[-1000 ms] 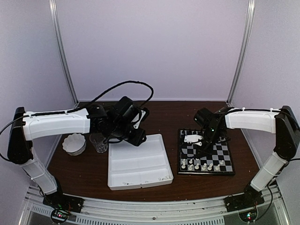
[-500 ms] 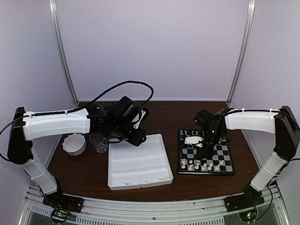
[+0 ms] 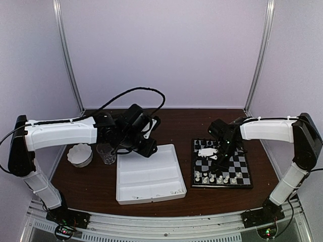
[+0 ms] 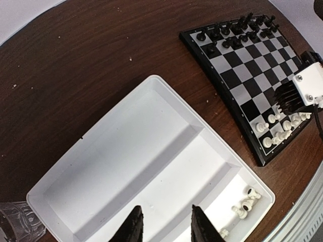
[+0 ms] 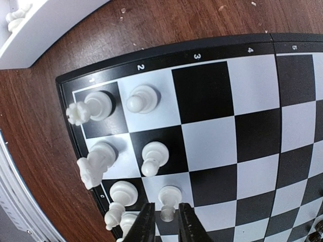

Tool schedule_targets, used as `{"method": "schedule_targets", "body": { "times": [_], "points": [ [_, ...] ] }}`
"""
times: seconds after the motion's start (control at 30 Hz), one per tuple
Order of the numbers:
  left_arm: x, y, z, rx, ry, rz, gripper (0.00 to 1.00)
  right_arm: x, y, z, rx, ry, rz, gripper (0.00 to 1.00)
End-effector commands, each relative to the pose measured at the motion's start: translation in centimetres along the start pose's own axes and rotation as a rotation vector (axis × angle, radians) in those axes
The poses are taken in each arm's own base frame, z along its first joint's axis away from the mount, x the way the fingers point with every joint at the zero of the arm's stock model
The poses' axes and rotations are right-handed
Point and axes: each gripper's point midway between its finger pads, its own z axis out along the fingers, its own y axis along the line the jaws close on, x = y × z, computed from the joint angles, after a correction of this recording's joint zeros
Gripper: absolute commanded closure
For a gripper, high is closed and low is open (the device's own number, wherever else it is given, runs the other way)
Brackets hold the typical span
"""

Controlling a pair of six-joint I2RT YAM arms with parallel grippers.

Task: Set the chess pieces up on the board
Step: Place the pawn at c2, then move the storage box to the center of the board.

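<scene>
While left gripper (image 4: 165, 210) gapes empty above white tray, right gripper (image 5: 165, 207) loosely straddles pawn (image 5: 169, 194).

Frame corner crops glass (image 4: 14, 222) — board (image 5: 207, 91) overruns right edge.

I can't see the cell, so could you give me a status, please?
Left end effector open, empty, over white tray. Right end effector straddling white pawn on chessboard, grip unclear. Neighbouring pawns close. Few white pieces left in tray.
</scene>
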Motion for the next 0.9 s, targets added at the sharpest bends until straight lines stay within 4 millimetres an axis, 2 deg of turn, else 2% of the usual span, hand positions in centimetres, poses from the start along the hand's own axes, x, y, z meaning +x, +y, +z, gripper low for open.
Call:
{"method": "schedule_targets", "body": {
  "times": [0.0, 0.13, 0.27, 0.47, 0.57, 0.67, 0.77, 0.87],
  "points": [
    [-0.4, 0.2, -0.1, -0.007, -0.027, 0.002, 0.66, -0.7, 0.4, -1.5, 0.007, -0.037, -0.007, 0.78],
    [1.2, 0.3, 0.4, -0.006, 0.027, 0.033, 0.63, -1.0, 0.3, -3.6, 0.046, -0.073, -0.007, 0.73],
    [3.8, -0.6, 0.9, 0.076, 0.103, 0.063, 0.63, -1.4, 0.3, -6.0, 0.079, -0.117, -0.007, 0.69],
    [7.3, -1.9, 0.2, 0.163, 0.162, 0.084, 0.63, -3.7, 1.5, -8.8, 0.062, -0.243, -0.077, 0.63],
    [8.6, -3.4, -0.2, 0.233, 0.18, 0.13, 0.63, -5.0, 1.8, -9.0, 0.061, -0.265, -0.133, 0.62],
    [11.0, -5.0, 0.0, 0.3, 0.253, 0.183, 0.62, -6.1, 2.7, -8.6, 0.035, -0.261, -0.187, 0.62],
    [12.5, -4.9, 0.5, 0.282, 0.293, 0.192, 0.62, -7.2, 4.6, -7.8, 0.0, -0.26, -0.275, 0.62],
    [12.7, -3.7, 0.7, 0.221, 0.285, 0.183, 0.62, -8.2, 7.1, -6.4, -0.031, -0.239, -0.385, 0.61]
  ]
}}
